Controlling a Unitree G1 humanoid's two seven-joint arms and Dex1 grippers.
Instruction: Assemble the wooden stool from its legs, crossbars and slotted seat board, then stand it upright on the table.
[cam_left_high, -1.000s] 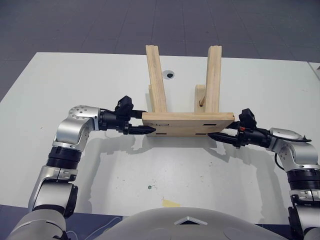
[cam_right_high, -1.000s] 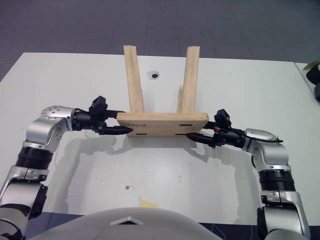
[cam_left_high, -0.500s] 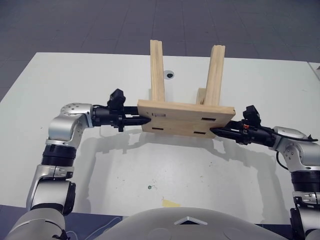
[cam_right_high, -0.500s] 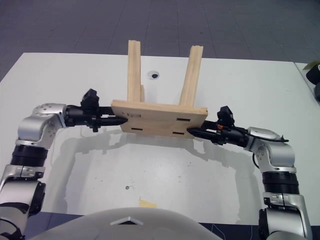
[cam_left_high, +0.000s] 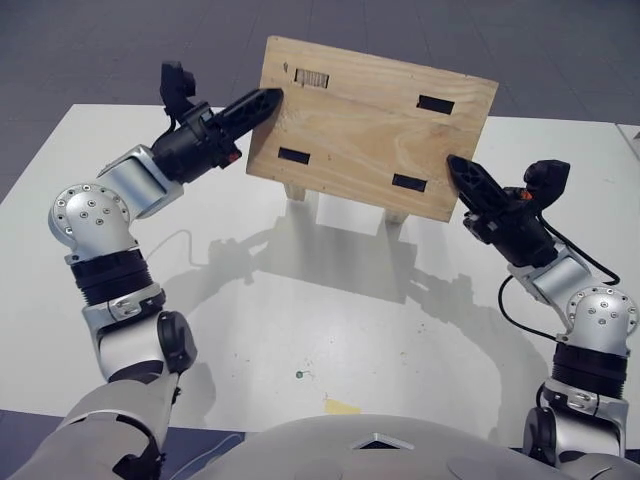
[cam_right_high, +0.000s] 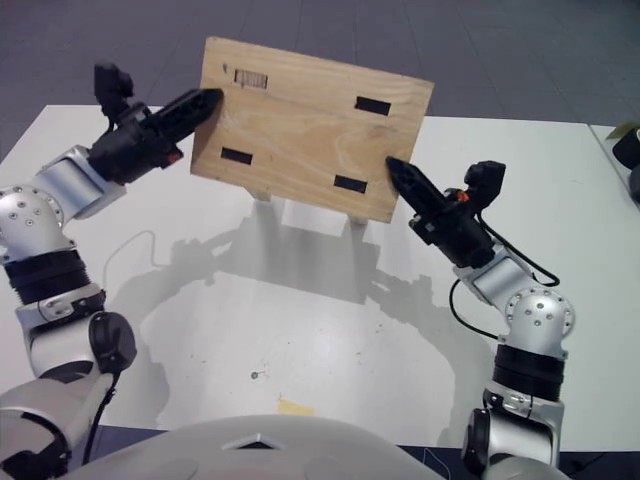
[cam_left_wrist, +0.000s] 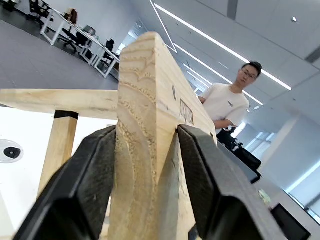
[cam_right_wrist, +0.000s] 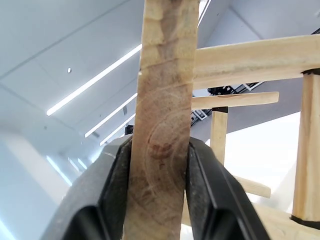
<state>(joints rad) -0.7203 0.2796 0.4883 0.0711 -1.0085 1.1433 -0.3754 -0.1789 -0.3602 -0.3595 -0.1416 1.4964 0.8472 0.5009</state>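
The left gripper (cam_left_high: 262, 100) is raised over the table's (cam_left_high: 120, 180) left side, its two black fingers (cam_left_wrist: 90, 180) closed on the upper left edge of the seat board (cam_left_high: 370, 125), one on each face. The board is tipped up with its top face toward the head camera, four dark slots showing in the pale wood, its left end higher than its right. Two leg ends (cam_left_high: 293, 190) peek out below its lower edge; whether they touch the table cannot be told. In the wrist views, legs and a crossbar (cam_right_wrist: 240, 100) stand fixed behind the board. The right gripper (cam_left_high: 462, 175) pinches the board's right edge near the lower corner, a finger (cam_right_wrist: 115, 185) pressed to each face. Near the table's front edge lies a small yellow scrap (cam_left_high: 340, 406).
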